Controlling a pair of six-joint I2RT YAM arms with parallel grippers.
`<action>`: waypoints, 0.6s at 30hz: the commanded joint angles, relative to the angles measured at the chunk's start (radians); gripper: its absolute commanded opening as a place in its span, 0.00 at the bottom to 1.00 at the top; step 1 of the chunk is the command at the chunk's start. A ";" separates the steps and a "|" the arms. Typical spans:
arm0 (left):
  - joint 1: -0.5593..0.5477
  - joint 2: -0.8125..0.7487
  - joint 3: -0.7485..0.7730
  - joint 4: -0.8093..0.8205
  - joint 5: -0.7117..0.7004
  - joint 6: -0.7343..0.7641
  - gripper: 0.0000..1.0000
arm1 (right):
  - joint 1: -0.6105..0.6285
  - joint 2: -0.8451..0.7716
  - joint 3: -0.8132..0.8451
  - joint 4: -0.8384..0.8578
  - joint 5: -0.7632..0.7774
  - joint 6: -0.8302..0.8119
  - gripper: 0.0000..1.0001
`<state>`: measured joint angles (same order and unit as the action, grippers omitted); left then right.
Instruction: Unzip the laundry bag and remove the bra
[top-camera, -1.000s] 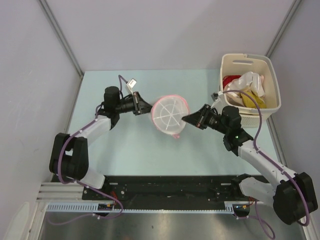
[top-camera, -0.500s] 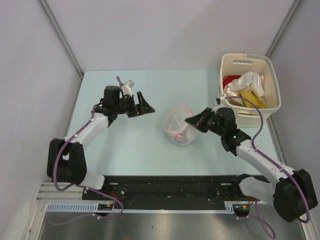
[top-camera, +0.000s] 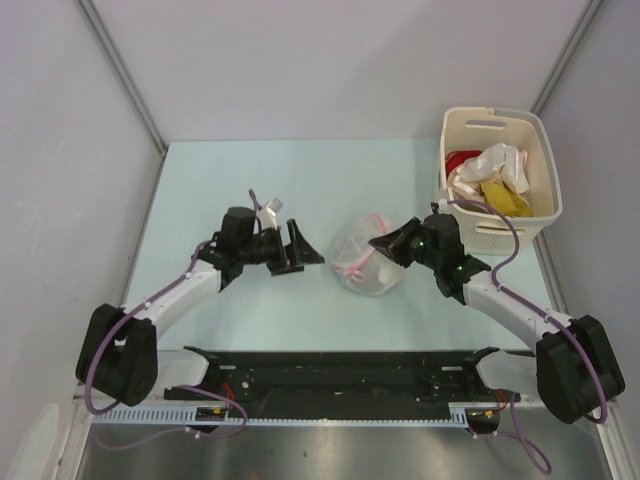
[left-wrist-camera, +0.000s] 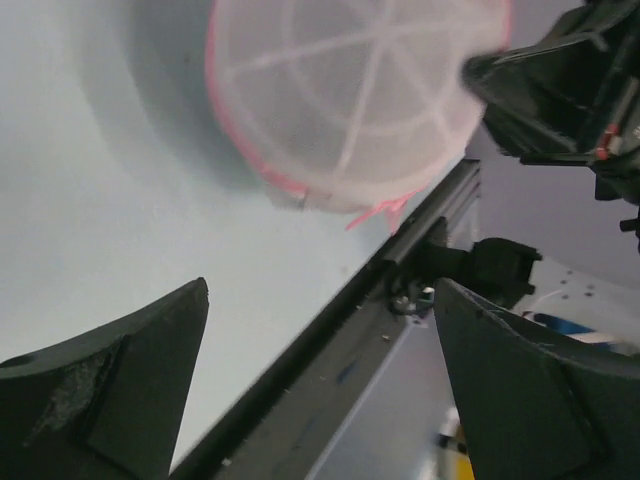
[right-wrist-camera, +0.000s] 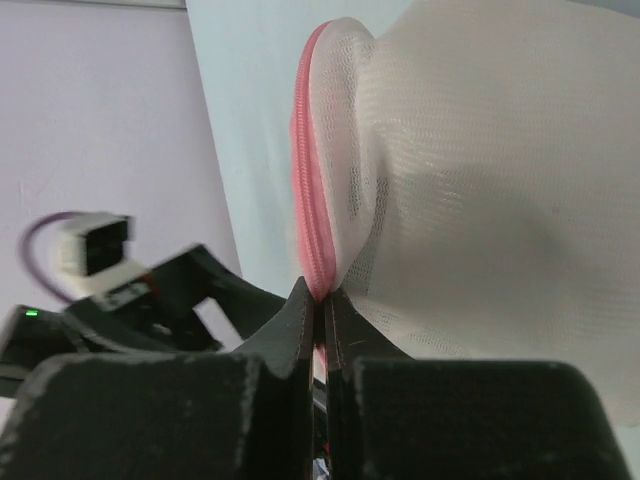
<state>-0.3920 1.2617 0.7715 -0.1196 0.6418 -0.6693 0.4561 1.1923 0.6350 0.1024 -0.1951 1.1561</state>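
Observation:
The laundry bag (top-camera: 362, 266), a white mesh pouch with pink zipper trim, sags onto the table at the centre. My right gripper (top-camera: 381, 243) is shut on its pink rim at the upper right; the right wrist view shows the fingertips (right-wrist-camera: 320, 296) pinching the zipper edge of the laundry bag (right-wrist-camera: 480, 180). My left gripper (top-camera: 306, 256) stands open just left of the bag, apart from it. In the left wrist view the left gripper (left-wrist-camera: 320, 290) has nothing between its fingers, and the laundry bag (left-wrist-camera: 350, 90) lies ahead. The bra is hidden from all views.
A cream slotted basket (top-camera: 495, 116) stands at the back right, holding white, yellow and red clothes (top-camera: 492, 176). It sits close behind the right arm. Grey walls close in the table on the left, back and right. The black rail (top-camera: 350, 368) runs along the near edge.
My left gripper let go of the bag's rim, opened, and swung nearer. The bag, earlier stretched between both grippers, dropped and now hangs from the right gripper, which has shut fully.

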 joint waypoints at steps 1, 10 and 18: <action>-0.007 -0.015 -0.183 0.338 0.061 -0.416 1.00 | -0.008 0.006 0.022 0.066 0.006 0.021 0.00; -0.031 0.247 -0.265 0.829 0.093 -0.805 0.99 | -0.022 -0.006 0.022 0.059 -0.015 0.005 0.00; -0.103 0.453 -0.183 1.095 0.068 -0.958 0.88 | -0.022 -0.022 0.020 0.039 -0.018 -0.007 0.00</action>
<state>-0.4519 1.6630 0.5316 0.7399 0.7090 -1.4982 0.4366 1.1946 0.6350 0.1173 -0.2100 1.1584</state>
